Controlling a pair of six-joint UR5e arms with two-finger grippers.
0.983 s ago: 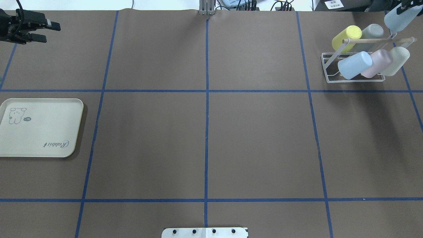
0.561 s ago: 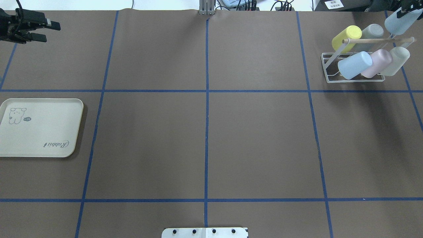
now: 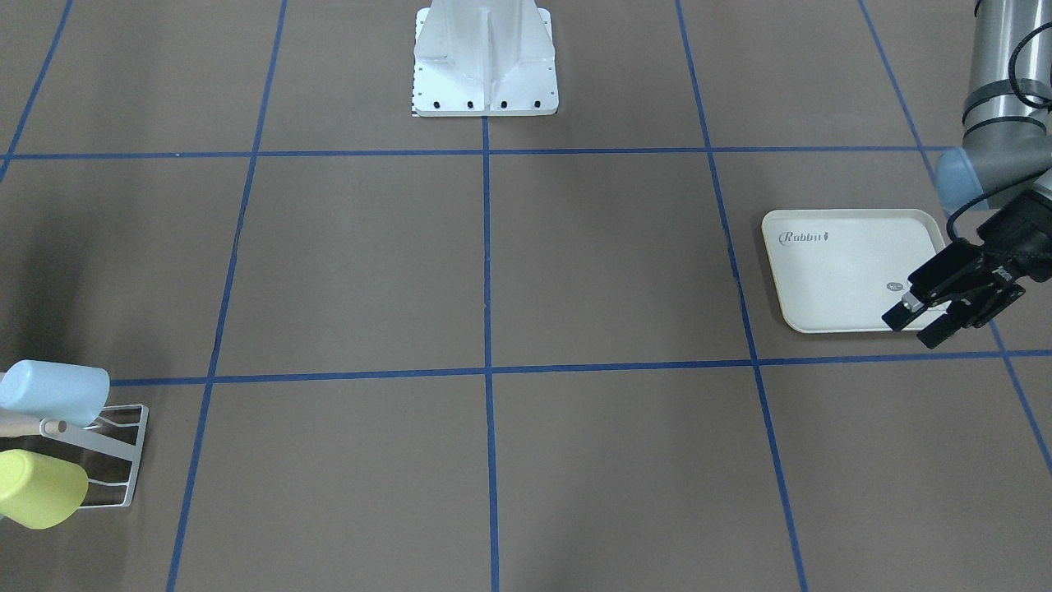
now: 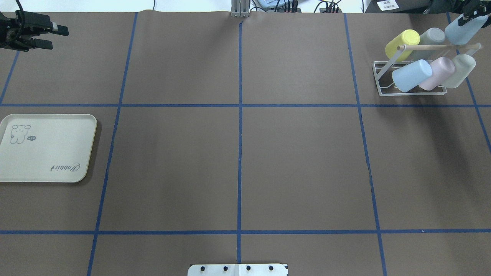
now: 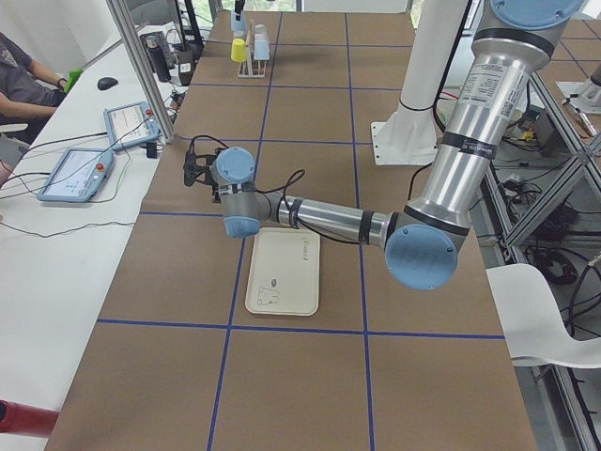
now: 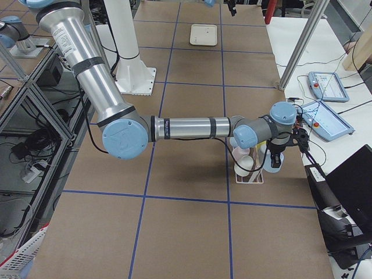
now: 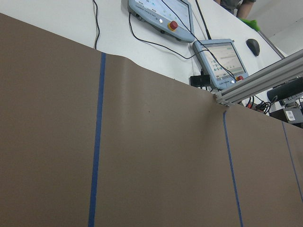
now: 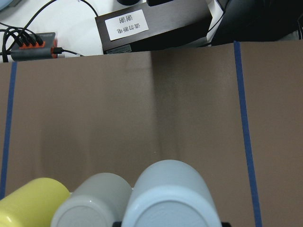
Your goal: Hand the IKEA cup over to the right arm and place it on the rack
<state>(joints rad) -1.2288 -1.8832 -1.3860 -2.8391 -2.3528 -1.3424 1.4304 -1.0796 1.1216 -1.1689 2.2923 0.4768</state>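
My right gripper [image 4: 471, 15] is shut on a light-blue IKEA cup [image 4: 461, 30] at the table's far right corner. It holds the cup tilted, just above the back right end of the white wire rack [image 4: 410, 93], behind its wooden rod [image 4: 433, 47]. In the right wrist view the held cup [image 8: 170, 196] fills the bottom edge, next to a grey cup [image 8: 92, 201] and a yellow cup [image 8: 31, 203] on the rack. Only the right arm's gripper end shows in the overhead view. My left gripper [image 4: 57, 37] hangs open and empty at the far left, also seen in the front-facing view [image 3: 912, 327].
The rack also carries a second light-blue cup [image 4: 412, 74], a pink cup [image 4: 437, 73] and a pale green cup [image 4: 458, 69]. A cream rabbit-print tray [image 4: 46, 147] lies at the left edge. Control pendants and cables lie beyond the far edge [image 7: 218, 61].
The right gripper has lowered the light-blue cup toward the rack's back right end. The left gripper has stayed in place.
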